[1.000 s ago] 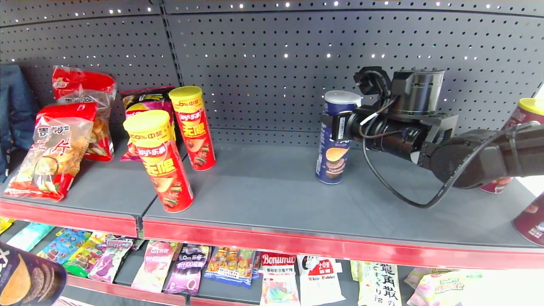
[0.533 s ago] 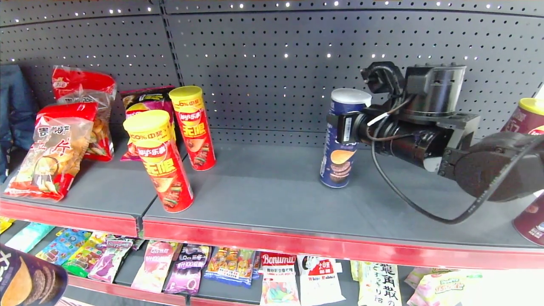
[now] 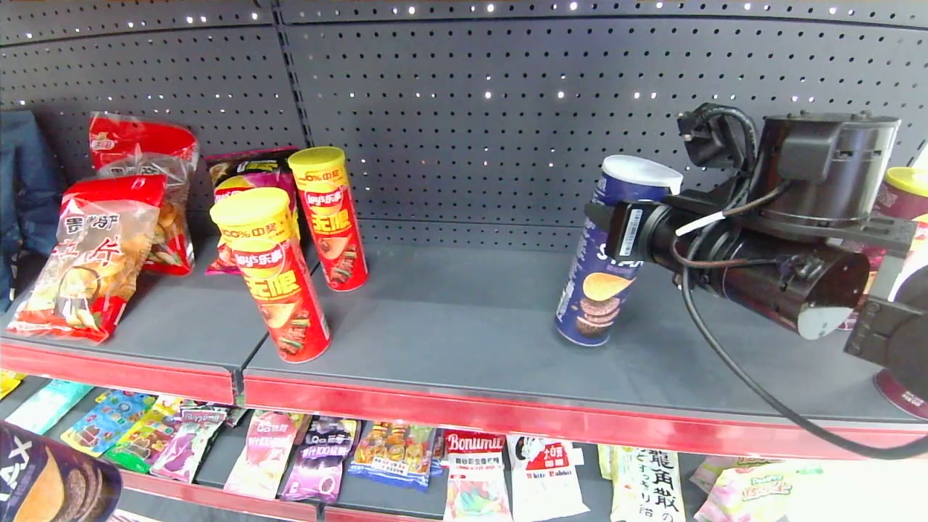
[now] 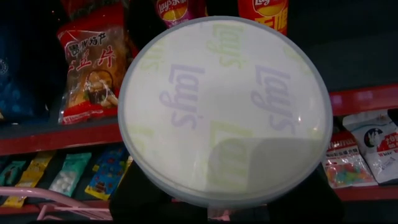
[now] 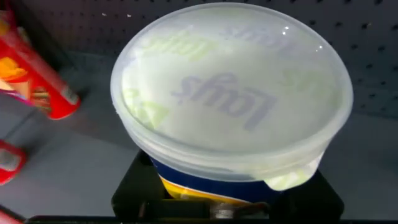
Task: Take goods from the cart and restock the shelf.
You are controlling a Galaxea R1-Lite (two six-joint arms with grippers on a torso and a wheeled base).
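Observation:
A dark blue chip can (image 3: 605, 283) with a white lid leans on the grey shelf (image 3: 449, 326), right of centre. My right gripper (image 3: 616, 225) is shut on its upper part, coming in from the right. In the right wrist view the can's lid (image 5: 230, 93) sits just above the gripper (image 5: 227, 199). A second blue chip can (image 3: 43, 486) is at the bottom left corner of the head view. Its lid (image 4: 224, 106) is close to the left wrist camera, with my left gripper (image 4: 224, 202) shut on it.
Two red cans with yellow lids (image 3: 272, 272) (image 3: 330, 217) stand left of centre, with snack bags (image 3: 87, 261) beyond them. Maroon cans (image 3: 899, 196) stand at the far right. A red shelf edge (image 3: 507, 417) runs along the front; packets (image 3: 471, 471) lie on the lower shelf.
My right arm has carried the blue can to the right and toward the shelf's front, and the can now leans more. The can in my left gripper has barely shifted.

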